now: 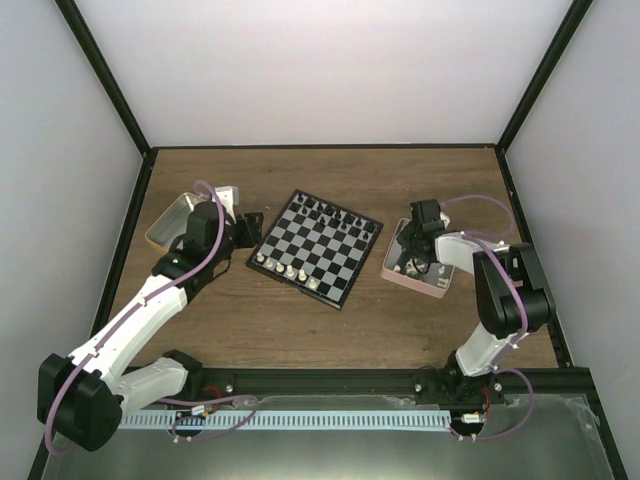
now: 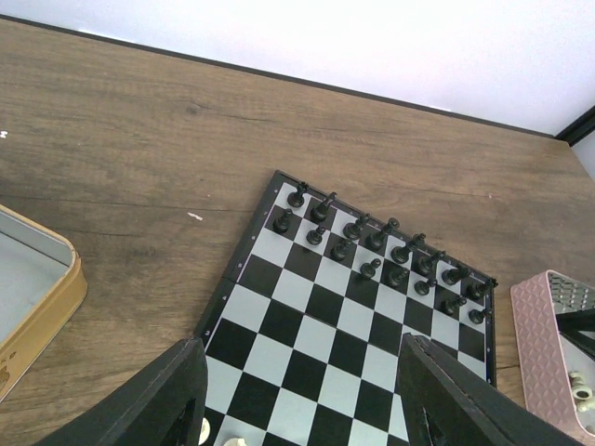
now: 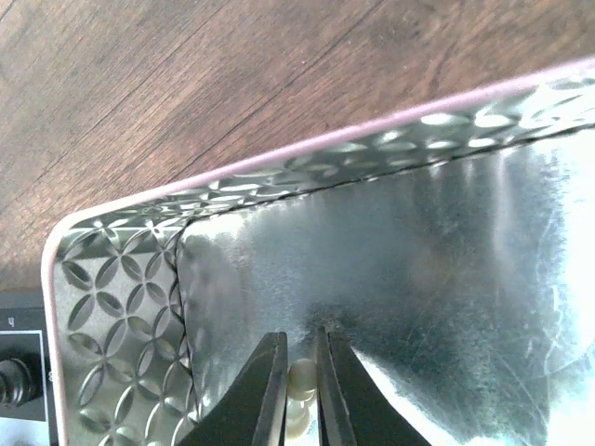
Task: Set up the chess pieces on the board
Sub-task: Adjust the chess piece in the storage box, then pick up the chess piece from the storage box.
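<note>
The chessboard (image 1: 315,247) lies at an angle in the middle of the wooden desk (image 1: 330,170). The black pieces (image 2: 372,243) stand in two rows along its far edge. A few cream-white pieces (image 1: 285,268) line the near edge; most of the squares between are bare.

The left gripper (image 2: 302,372) hangs just over the board's near left side. Its jaws are spread wide with nothing between them, and checked squares and the tops of two cream-white pieces show in the gap. To its left sits the yellow-sided tin (image 2: 46,297), well clear of the board.

The right gripper (image 3: 299,348) reaches down into the pink tray (image 1: 415,283), which rests just beside the board's right corner. Its jaws are drawn almost together, pinched on a single cream-white piece (image 3: 299,381) close to the tray's patterned inner wall. From the left wrist view, two or three more pale pieces (image 2: 581,386) lie inside the tray; what kind they are is too small to tell.
</note>
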Robot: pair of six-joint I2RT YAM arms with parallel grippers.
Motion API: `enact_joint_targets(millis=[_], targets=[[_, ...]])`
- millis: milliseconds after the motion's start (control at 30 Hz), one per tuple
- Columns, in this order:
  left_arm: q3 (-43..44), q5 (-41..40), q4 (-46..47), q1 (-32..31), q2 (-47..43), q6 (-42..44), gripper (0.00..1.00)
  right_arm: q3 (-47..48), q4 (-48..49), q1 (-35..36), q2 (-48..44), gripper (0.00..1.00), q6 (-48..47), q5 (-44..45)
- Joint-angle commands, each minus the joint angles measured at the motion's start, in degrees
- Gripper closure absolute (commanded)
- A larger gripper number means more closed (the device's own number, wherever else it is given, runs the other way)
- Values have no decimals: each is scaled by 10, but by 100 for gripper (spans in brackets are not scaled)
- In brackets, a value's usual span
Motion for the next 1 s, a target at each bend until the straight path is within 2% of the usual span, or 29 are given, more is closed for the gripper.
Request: enact_joint_targets(millis=[0,133,267,433,700,967], targets=[[-6,-2,6,3,-9,2,42,38,-65,-9,26,87,-89,15],[-5,-3,4,3,-10,2,42,52,-74,-9,41,72,-105,-6],[-6,-5,4,3,-11,2,42,58,-77,-8,41,66,-119,-17],[-6,-4,5,3,-9,3,42,74,-102,-4,46,65,-139,-13],[-6,-2,7,3,-7,2,42,81,-168,24,50,68,-167,60],[-6,3,10,3,-5,1,42,81,-176,30,59,71,-171,71]])
